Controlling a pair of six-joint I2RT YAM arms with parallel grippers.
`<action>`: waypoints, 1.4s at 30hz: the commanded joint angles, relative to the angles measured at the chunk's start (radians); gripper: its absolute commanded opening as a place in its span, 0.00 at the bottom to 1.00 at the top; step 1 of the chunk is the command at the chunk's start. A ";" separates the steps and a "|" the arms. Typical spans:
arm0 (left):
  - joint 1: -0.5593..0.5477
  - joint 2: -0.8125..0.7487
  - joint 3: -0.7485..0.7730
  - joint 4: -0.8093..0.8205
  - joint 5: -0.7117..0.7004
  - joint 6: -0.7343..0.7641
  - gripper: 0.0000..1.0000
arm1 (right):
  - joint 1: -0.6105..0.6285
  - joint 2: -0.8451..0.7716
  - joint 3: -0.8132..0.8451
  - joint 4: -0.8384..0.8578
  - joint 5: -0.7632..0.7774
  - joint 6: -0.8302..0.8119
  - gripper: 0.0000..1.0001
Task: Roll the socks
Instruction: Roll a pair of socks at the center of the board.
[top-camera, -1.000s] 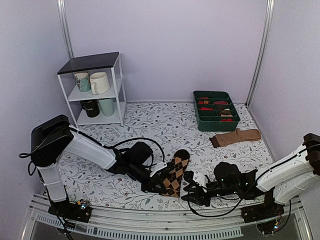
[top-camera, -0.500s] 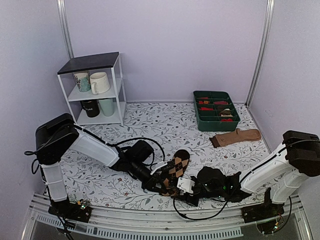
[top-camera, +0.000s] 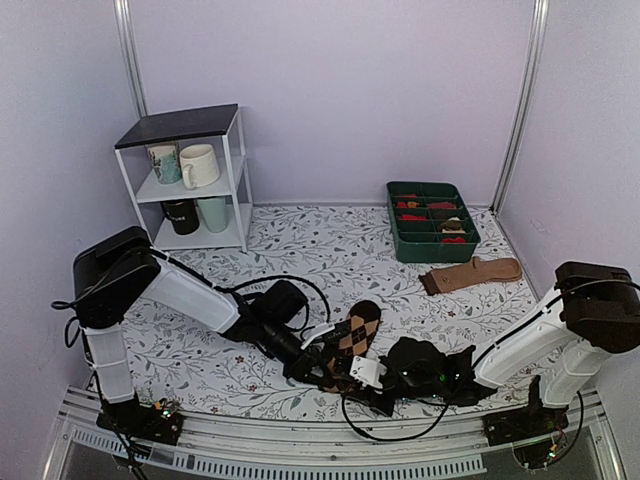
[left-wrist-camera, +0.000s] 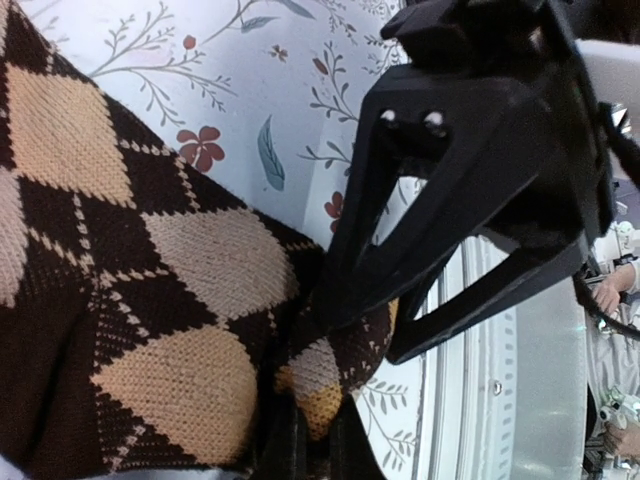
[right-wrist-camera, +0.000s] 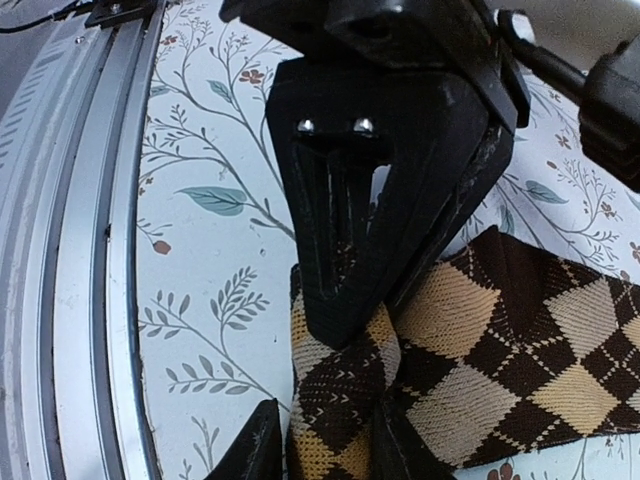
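The dark brown socks (top-camera: 352, 335) with the tan-orange argyle diamonds lie on the floral table near its front edge. Their near end is folded up into a small bunch. My left gripper (top-camera: 318, 364) is shut on that bunched end; in the left wrist view the socks (left-wrist-camera: 150, 300) fill the left side and my gripper (left-wrist-camera: 315, 445) pinches the fold. My right gripper (top-camera: 366, 378) meets it from the right. In the right wrist view its jaws (right-wrist-camera: 325, 450) are closing on the same folded end of the socks (right-wrist-camera: 345, 400), right under the left gripper's black fingers (right-wrist-camera: 380, 150).
A green divided tray (top-camera: 433, 240) with small red bundles stands at the back right. A plain tan sock (top-camera: 470, 272) lies in front of it. A white shelf (top-camera: 190, 180) with mugs stands at the back left. The metal front rail (top-camera: 300, 450) runs close below both grippers.
My right gripper has moved left along the front edge to the socks' near end and is closing on it beside the left gripper. The socks' near end has bunched up.
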 joint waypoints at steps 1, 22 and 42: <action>-0.003 0.076 -0.037 -0.160 -0.090 0.002 0.00 | 0.011 0.072 0.046 -0.071 -0.025 0.051 0.28; -0.012 -0.402 -0.294 0.271 -0.297 0.124 0.27 | -0.165 0.140 -0.022 -0.118 -0.384 0.354 0.13; -0.132 -0.268 -0.352 0.508 -0.389 0.375 0.43 | -0.285 0.296 0.110 -0.355 -0.668 0.437 0.12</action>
